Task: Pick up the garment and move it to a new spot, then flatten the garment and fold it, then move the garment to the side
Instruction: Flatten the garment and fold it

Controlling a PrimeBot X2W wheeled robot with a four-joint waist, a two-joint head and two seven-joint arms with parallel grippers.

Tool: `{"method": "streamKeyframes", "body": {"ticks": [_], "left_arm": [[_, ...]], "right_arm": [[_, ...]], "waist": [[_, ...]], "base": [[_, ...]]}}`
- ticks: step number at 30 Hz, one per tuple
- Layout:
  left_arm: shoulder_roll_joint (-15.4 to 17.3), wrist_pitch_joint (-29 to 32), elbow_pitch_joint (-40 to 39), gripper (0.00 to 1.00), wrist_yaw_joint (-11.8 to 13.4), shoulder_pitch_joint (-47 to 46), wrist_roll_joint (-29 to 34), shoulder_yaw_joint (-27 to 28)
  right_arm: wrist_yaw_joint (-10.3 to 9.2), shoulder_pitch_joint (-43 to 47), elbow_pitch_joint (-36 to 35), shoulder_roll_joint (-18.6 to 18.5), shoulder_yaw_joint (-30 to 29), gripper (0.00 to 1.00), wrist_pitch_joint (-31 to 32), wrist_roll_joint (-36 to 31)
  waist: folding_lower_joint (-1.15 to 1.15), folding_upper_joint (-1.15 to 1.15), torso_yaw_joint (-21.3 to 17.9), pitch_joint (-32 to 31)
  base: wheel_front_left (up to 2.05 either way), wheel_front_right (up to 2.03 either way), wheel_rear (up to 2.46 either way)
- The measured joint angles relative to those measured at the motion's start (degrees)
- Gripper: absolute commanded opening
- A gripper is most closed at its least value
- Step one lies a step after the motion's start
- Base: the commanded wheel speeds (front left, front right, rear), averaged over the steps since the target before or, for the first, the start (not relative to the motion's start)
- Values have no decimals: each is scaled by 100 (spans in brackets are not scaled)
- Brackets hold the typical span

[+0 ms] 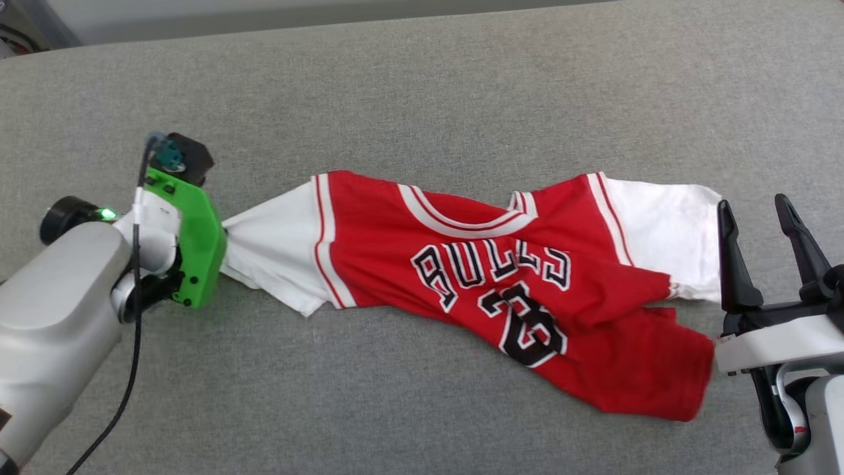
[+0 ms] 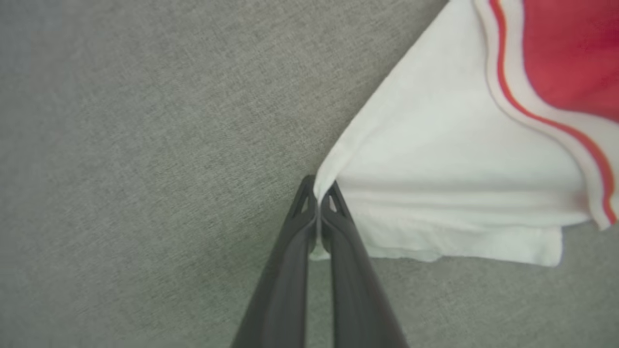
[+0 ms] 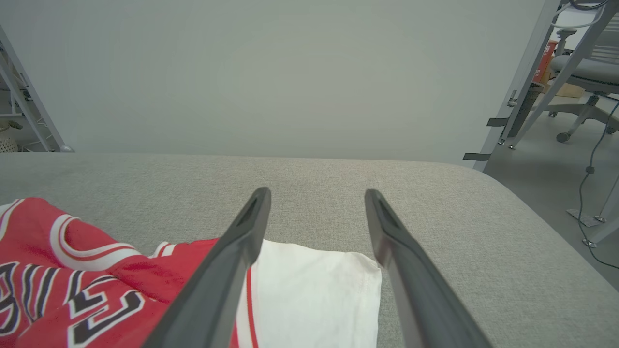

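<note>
The garment (image 1: 501,277), a red jersey with white sleeves and a black "BULLS 23" print, lies rumpled across the grey cushioned surface (image 1: 422,86). My left gripper (image 2: 319,193) is shut on the edge of the garment's white left sleeve (image 2: 449,159); in the head view its green wrist mount (image 1: 194,241) hides the fingers at that sleeve (image 1: 270,254). My right gripper (image 1: 755,211) stands open just right of the other white sleeve (image 1: 666,227), fingers pointing up and apart, nothing between them. From the right wrist, the open right gripper (image 3: 316,193) hovers above that sleeve (image 3: 314,295).
The grey surface's far edge meets a pale wall (image 3: 290,72). Off its right end are metal frame legs (image 3: 527,82), an office chair (image 3: 580,72) and a cable on the floor. A black cable (image 1: 132,343) hangs along my left arm.
</note>
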Motion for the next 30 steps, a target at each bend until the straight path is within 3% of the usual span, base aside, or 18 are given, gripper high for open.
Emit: {"method": "streamKeyframes", "body": {"ticks": [7,8,9,13,20,26,30], "left_arm": [[48,-501,680,0,0,24,0,66],[8,-677,738,90,9,27,32,63],[-37,-864,781,100,34,36,56,86],[-275,-1926,813,100,275,151,127,277],[-361,-3830,411,100,1096,454,467,668],[-361,-4208,-641,100,1987,1001,891,1109],[-367,-4211,-1719,100,2590,1560,1511,1745]], "right_arm": [[0,14,4,-31,-132,100,134,-65],[0,13,7,-47,-136,100,158,-65],[0,12,12,-71,-138,100,187,-65],[0,-80,-2,-345,-219,100,337,-23],[0,-636,-214,-1257,-81,100,1232,389],[0,-1114,-189,-2351,649,100,2717,1257],[1,-1416,-116,-3093,1270,100,3941,2036]], "waist": [[0,0,-11,7],[0,0,-2,-4],[0,0,7,-19],[0,0,76,-145],[0,0,309,-398],[0,0,593,-535],[0,0,789,-553]], "base": [[0,0,0],[0,0,0],[0,0,0],[0,0,0],[0,0,0],[0,0,0],[0,0,0]]}}
